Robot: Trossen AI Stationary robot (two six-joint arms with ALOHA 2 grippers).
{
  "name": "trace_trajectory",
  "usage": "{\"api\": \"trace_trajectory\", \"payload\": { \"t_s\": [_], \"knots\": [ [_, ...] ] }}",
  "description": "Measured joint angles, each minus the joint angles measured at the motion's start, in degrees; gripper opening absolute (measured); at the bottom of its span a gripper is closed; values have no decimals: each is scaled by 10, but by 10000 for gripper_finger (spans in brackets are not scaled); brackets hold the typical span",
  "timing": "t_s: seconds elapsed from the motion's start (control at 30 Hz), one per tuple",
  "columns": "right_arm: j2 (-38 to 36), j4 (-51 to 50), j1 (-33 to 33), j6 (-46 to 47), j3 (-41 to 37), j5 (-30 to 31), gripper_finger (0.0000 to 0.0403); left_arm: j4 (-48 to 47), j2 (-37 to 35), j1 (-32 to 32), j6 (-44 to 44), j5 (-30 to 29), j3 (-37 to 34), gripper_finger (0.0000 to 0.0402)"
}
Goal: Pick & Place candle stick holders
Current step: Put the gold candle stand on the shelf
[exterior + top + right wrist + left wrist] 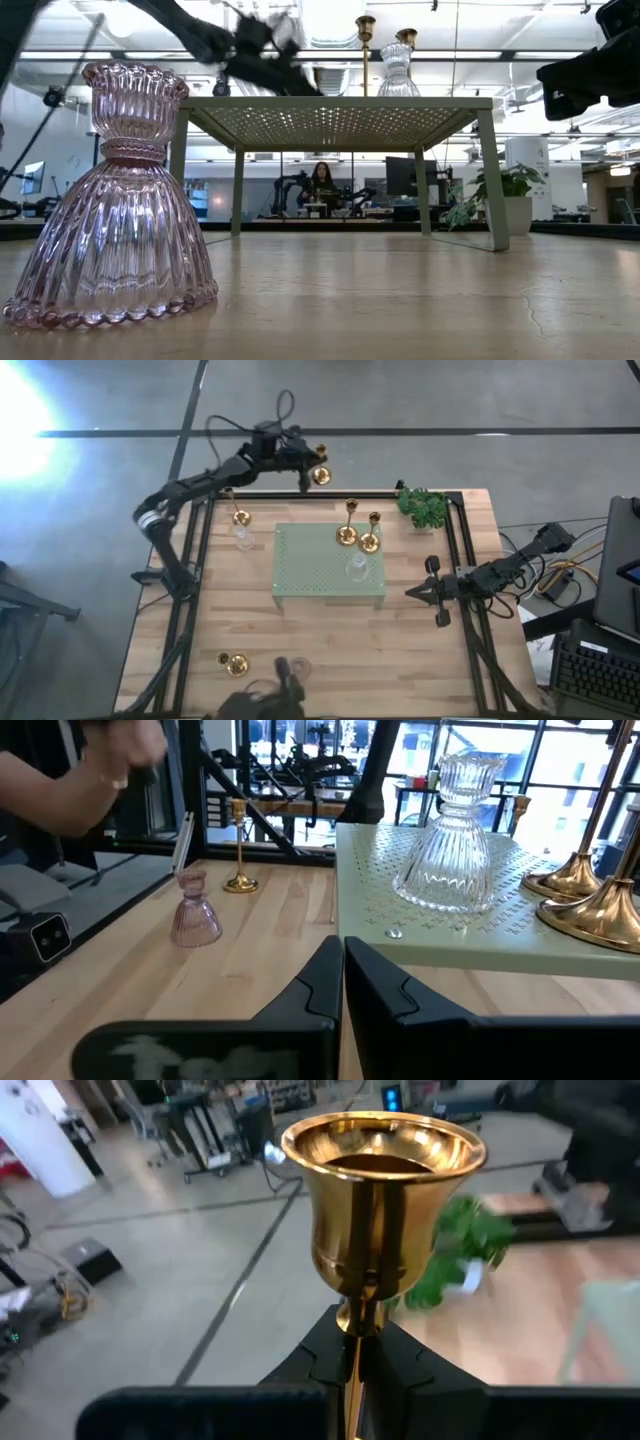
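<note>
A gold candle stick holder [378, 1200] is gripped by its thin stem in the left gripper [308, 472], raised beyond the table's far edge, with the tray [300, 565] lying nearer; the right gripper [422, 592] is clenched empty beside it

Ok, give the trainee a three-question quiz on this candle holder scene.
1. True or false: the left gripper is shut on the stem of a brass holder.
2. How many brass holders stand on the green tray? A) none B) two C) four
3. Which kind of holder stands on the tray beside them?

Key: 1. True. 2. B: brass pair. 3. A clear glass holder; the right gripper waits shut near the tray.
</note>
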Motion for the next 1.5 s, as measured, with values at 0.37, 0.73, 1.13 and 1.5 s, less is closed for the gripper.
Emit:
{"api": "trace_trajectory", "payload": {
  "t_s": [0.37,0.73,1.13,1.5],
  "knots": [
    [0,-2,0,0,0,0,9,-197,-169,-5,5,91,-2,19],
    [0,-2,0,0,0,0,9,-202,-201,-36,-23,159,-45,19],
    [0,-2,0,0,0,0,9,-170,-201,-71,-48,167,-87,19],
    [0,-2,0,0,0,0,9,-158,-191,-102,-46,168,-87,19]
  ]
}}
